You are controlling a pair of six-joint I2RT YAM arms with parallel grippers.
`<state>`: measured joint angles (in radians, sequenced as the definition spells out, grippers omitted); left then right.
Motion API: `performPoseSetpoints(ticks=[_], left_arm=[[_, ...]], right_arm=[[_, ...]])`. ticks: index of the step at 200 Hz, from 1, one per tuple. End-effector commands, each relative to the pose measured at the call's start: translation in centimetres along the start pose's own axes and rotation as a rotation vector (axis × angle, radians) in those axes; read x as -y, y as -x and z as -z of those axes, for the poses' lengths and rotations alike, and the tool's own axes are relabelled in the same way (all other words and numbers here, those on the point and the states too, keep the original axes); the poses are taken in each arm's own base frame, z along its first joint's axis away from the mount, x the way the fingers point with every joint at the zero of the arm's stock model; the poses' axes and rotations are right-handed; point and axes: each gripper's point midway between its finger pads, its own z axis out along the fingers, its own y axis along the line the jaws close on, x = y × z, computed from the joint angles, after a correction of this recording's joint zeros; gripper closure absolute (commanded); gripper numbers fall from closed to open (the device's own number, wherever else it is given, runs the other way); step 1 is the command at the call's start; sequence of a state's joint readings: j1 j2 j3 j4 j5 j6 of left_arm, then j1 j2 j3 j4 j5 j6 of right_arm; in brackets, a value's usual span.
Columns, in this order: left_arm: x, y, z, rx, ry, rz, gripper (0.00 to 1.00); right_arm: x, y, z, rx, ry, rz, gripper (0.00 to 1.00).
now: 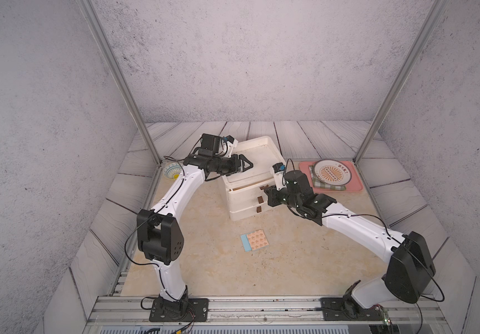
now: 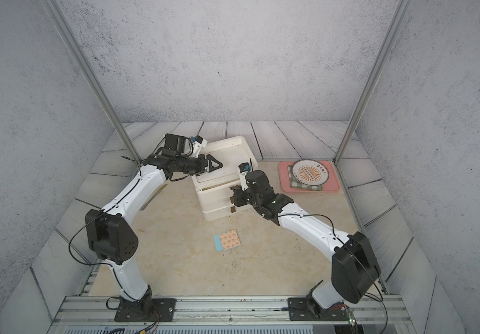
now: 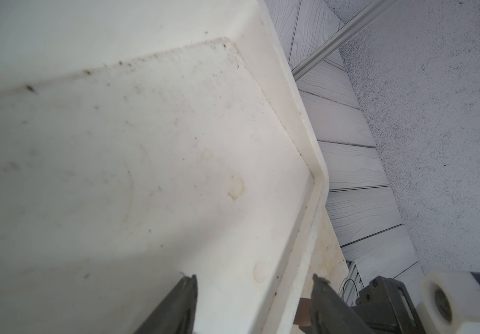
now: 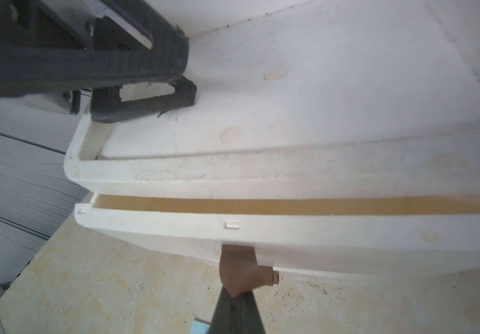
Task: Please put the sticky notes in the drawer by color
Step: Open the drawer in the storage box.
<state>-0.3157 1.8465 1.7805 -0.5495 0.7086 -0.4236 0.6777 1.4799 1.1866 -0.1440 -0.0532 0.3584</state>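
The drawer (image 1: pixel 244 199) is a white cabinet of three stacked drawers with a rimmed top, standing mid-table. Its top drawer is out by a narrow gap (image 4: pixel 262 206). My right gripper (image 4: pixel 237 295) is shut on that drawer's brown handle (image 4: pixel 237 266), and both top views show it at the cabinet's front (image 1: pixel 268 196) (image 2: pixel 235 196). My left gripper (image 3: pixel 254 282) is open, both fingers over the cabinet's top. Its place is over the left-middle part of the top. One orange-patterned sticky note (image 1: pixel 255 240) (image 2: pixel 227 240) with a light blue edge lies flat in front of the cabinet.
A pink tray (image 1: pixel 357 182) at the back right carries a patterned plate (image 1: pixel 331 172) on a green checked cloth (image 1: pixel 318 185). A small bowl (image 1: pixel 172 170) sits behind my left arm. Two metal posts (image 1: pixel 146 138) stand at the back corners.
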Motion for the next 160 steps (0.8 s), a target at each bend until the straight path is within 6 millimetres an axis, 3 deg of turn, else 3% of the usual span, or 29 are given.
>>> performPoseSetpoints(ticks=[1, 75, 130, 145, 160], left_arm=[[-5.4, -4.8, -1.9, -0.156, 0.132, 0.162, 0.33], [-5.1, -4.7, -1.6, -0.151, 0.133, 0.153, 0.33], [-5.1, -4.6, -1.5, -0.148, 0.140, 0.146, 0.33], [-5.1, -4.6, -1.5, -0.147, 0.139, 0.146, 0.33], [-4.9, -4.5, -1.4, -0.144, 0.139, 0.143, 0.33]], right_arm=[[-0.3, 1.7, 3.1, 0.056, 0.005, -0.008, 1.00], [0.9, -2.8, 9.2, 0.034, -0.013, -0.056, 1.00], [2.5, -3.6, 14.2, 0.113, -0.083, -0.063, 1.00], [2.7, -3.7, 14.5, 0.114, -0.090, -0.075, 1.00], [1.8, -4.3, 13.2, 0.071, -0.040, -0.088, 1.00]])
